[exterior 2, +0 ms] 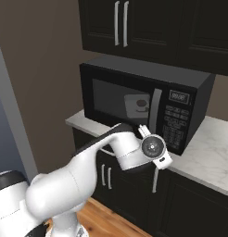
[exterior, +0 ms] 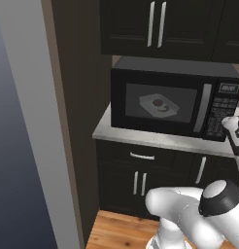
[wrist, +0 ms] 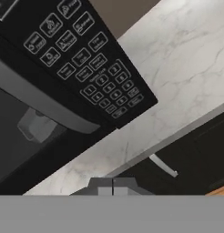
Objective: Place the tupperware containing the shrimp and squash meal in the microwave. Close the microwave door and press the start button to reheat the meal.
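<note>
- I see the microwave (exterior: 170, 99) on the marble table (exterior 2: 213, 155), its microwave door (exterior: 160, 103) shut.
- Through the glass, the tupperware (exterior: 159, 105) sits inside with the shrimp and squash meal (exterior: 159, 104) in it.
- My fingers (wrist: 113, 187) are clenched together on nothing, just in front of the keypad (wrist: 84, 61).
</note>
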